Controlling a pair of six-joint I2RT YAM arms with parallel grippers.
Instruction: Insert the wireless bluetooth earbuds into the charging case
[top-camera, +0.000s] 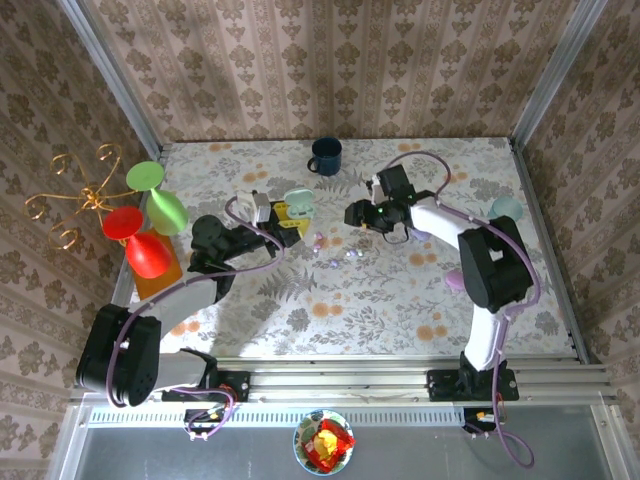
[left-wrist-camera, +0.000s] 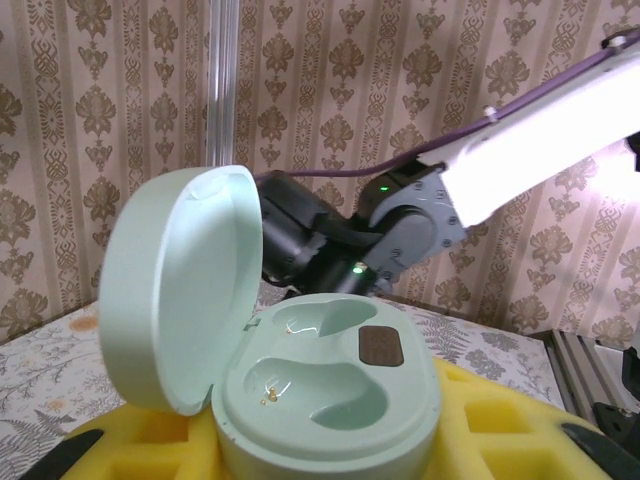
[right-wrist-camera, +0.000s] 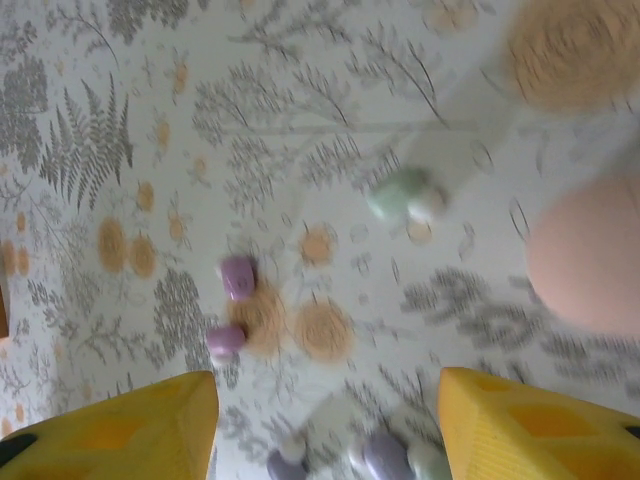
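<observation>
Earbuds (right-wrist-camera: 238, 276) lie loose on the bench (right-wrist-camera: 120, 120). They are small lilac, green and whitish bits, and they are well apart from the green case (left-wrist-camera: 330, 400). The left hand (top-camera: 283, 212) pinches that case. Its lid (left-wrist-camera: 175, 290) is tipped open and both little cups are bare. The right hand (right-wrist-camera: 322, 385) hangs above the earbuds with its yellow fingers (right-wrist-camera: 130, 430) spread and nothing between them.

The job now, I think, is to pick up one earbud. The green one (right-wrist-camera: 400, 195) looks like the match for the green case, so go for that one, not the lilac ones. It sits ahead of the fingers, not between them. The hand should slide over until the bit is right in the middle, then go down and close softly. The earbud is tiny and shiny, so it could pop out sideways if it is squeezed off-centre. Do not bump the pink case (right-wrist-camera: 590, 260) near it. The left hand should hold the green case flat and steady so the cups face up.
</observation>
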